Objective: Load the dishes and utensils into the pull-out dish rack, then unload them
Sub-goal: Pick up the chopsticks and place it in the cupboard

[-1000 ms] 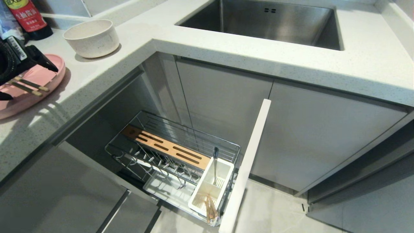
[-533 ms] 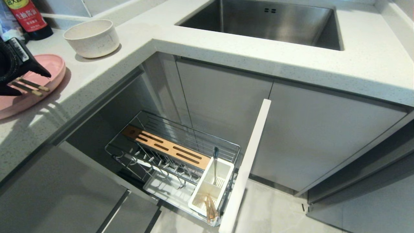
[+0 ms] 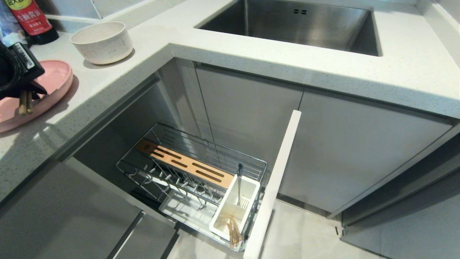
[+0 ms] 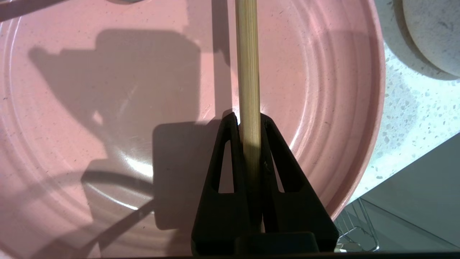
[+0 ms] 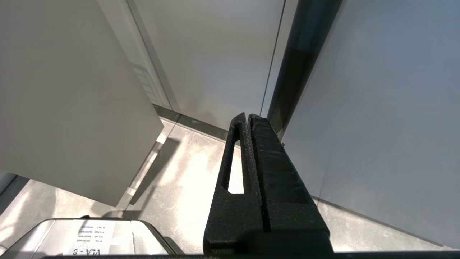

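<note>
Left gripper clamped on light wooden chopsticks, above large round flat pink plate on white speckled countertop. Right gripper fingers pressed together, empty, down near grey cabinet fronts.

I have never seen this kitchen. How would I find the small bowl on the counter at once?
Start at the steel sink set in the white countertop, then follow the counter to the left, around its corner. There, behind the pink plate and beside a red-labelled bottle, stands the bowl: cream-white, speckled, deep and empty.
</note>
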Controlling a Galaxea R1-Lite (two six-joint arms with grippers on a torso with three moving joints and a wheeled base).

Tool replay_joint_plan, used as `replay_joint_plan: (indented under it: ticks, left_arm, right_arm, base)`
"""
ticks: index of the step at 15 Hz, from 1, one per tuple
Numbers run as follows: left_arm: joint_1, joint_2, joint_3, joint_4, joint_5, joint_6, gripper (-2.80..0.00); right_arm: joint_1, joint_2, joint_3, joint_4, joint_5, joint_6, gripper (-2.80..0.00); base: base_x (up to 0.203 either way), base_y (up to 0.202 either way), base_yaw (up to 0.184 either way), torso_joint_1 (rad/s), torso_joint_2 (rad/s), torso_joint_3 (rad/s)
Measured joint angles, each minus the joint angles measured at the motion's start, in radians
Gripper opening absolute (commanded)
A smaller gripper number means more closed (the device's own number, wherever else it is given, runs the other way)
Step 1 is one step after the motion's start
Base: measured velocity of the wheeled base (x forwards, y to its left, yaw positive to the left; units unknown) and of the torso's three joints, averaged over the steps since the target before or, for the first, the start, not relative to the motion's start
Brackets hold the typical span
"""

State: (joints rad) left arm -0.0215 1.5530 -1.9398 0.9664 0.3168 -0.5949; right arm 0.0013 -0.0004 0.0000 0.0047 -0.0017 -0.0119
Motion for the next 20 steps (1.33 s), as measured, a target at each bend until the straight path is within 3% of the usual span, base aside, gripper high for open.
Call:
replay_joint_plan:
  ticks: [8, 12, 15, 20]
  left_arm:
    - [-0.004, -0.081, -0.008, -0.039, 0.005, 0.0, -2.8]
    - [-0.058, -0.151, -0.009, -0.045, 0.002, -0.004, -2.8]
    - [-0.174, -0.197, -0.008, -0.043, 0.0, -0.037, -2.8]
    - [-0.475, -0.256, 0.028, -0.016, -0.009, -0.076, -2.8]
  right_arm:
    - [0.0, 0.0, 0.0, 0.0, 0.0, 0.0, -2.8]
    - [0.0, 0.0, 0.0, 0.0, 0.0, 0.0, -2.8]
    - [0.0, 0.0, 0.0, 0.0, 0.0, 0.0, -2.8]
    - [0.0, 0.0, 0.0, 0.0, 0.0, 0.0, -2.8]
  base:
    - [0.0, 0.0, 0.0, 0.0, 0.0, 0.0]
    - [0.0, 0.0, 0.0, 0.0, 0.0, 0.0]
    - [0.0, 0.0, 0.0, 0.0, 0.0, 0.0]
    - [0.0, 0.0, 0.0, 0.0, 0.0, 0.0]
